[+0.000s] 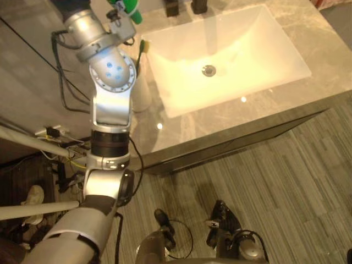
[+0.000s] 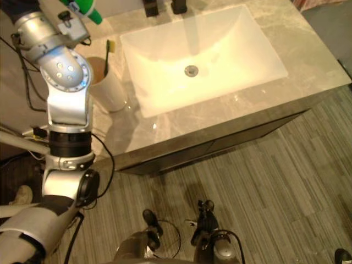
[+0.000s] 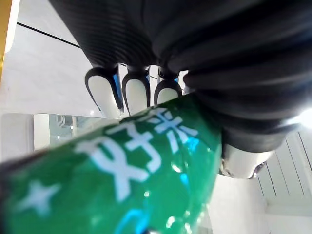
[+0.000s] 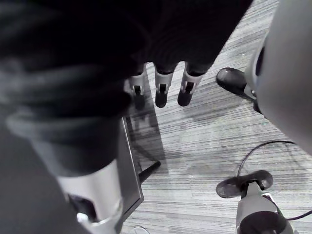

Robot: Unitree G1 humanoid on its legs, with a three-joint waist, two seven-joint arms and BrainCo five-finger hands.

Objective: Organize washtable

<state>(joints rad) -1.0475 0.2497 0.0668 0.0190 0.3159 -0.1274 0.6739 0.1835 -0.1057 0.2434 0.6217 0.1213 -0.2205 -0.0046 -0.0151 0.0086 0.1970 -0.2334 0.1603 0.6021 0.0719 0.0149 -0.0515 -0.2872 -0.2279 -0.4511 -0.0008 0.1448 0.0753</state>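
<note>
The left arm reaches up over the back left corner of the marble counter (image 2: pixel 313 55), its left hand (image 3: pixel 136 90) curled round a green tube (image 3: pixel 122 185) above a white cup (image 2: pixel 110 85) with a toothbrush (image 2: pixel 108 52). One of the tube's ends is out of view. The right hand (image 4: pixel 161 87) hangs loose-fingered over the floor (image 4: pixel 204 146), well apart from the sink (image 2: pixel 258 33).
</note>
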